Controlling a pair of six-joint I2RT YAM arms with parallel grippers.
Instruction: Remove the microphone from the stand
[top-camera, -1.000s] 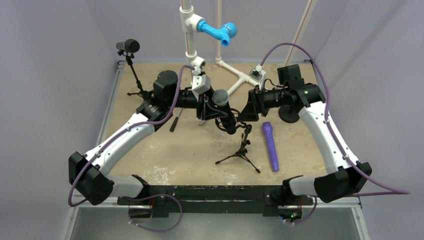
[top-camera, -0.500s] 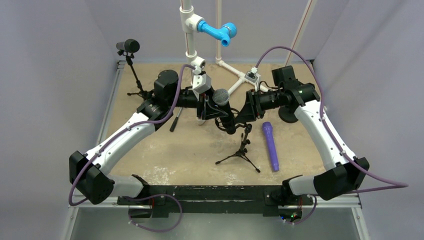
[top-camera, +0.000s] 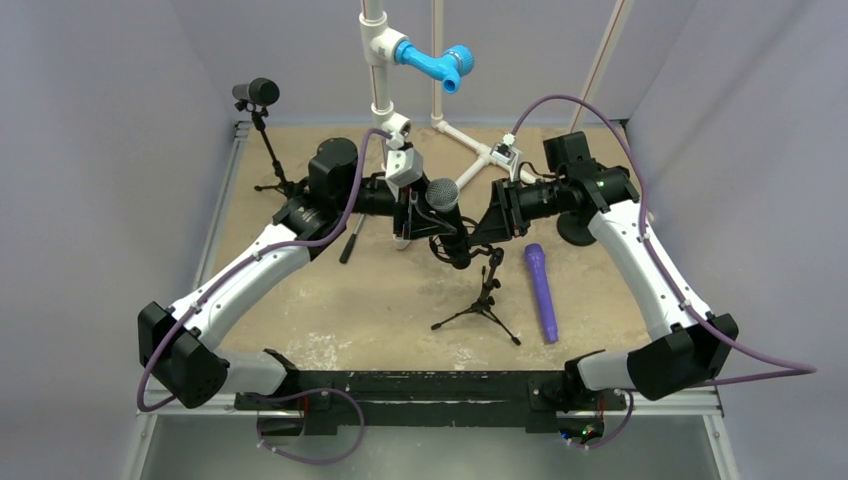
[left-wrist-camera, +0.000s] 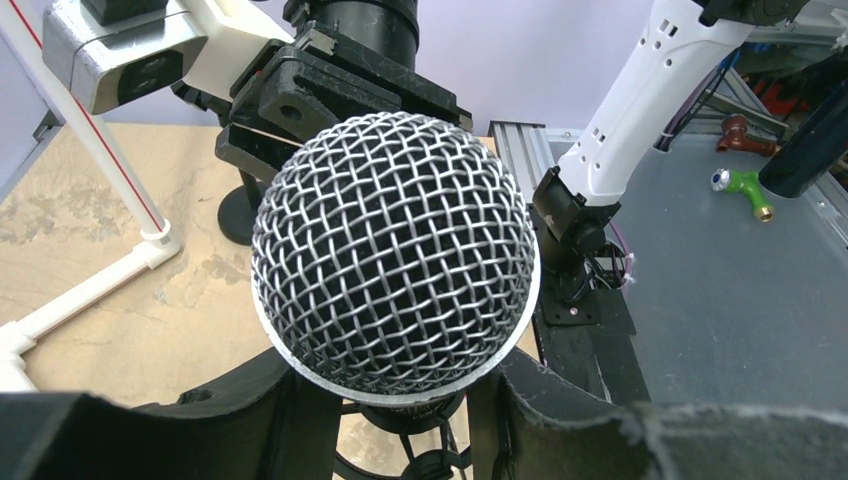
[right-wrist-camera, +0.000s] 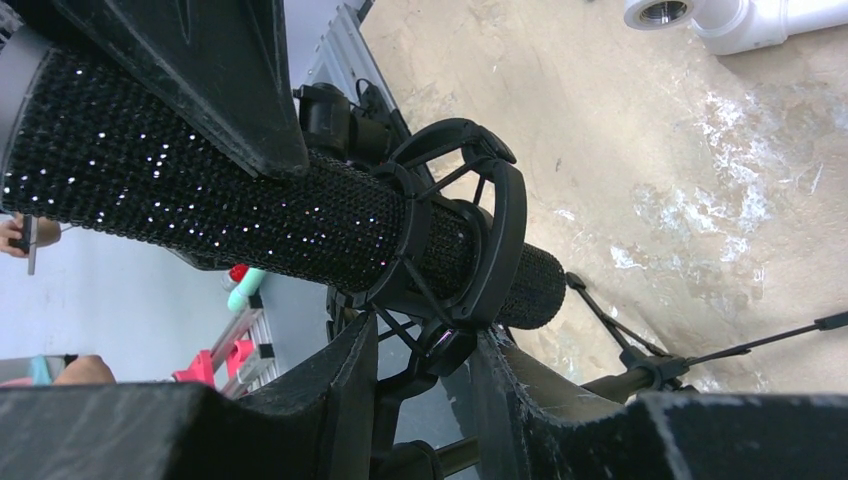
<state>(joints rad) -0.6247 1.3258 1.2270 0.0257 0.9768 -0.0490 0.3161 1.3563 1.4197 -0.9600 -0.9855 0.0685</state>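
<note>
We see the microphone seated in the ring-shaped cradle at the top of the stand, which rests on its three legs near the middle of the bench. The microphone is tilted, with its mesh head up and toward the back and its glittery black body passing down through the cradle. A short end pokes out below the ring.

The left hand reaches in from the left and is clenched on the microphone just under the head. In its wrist view the head fills the middle, and the two fingers flank the neck below it. From the right wrist camera we see one of those fingers lying against the body.

The right hand comes in from the right, lower down, and grasps the cradle at its base. Its fingers press on either side of the joint under the ring.

A purple microphone lies flat on the bench just right of the stand, apart from its legs. A second, smaller stand with a black microphone on top sits at the back left corner. White pipework with a blue fitting rises at the back.
</note>
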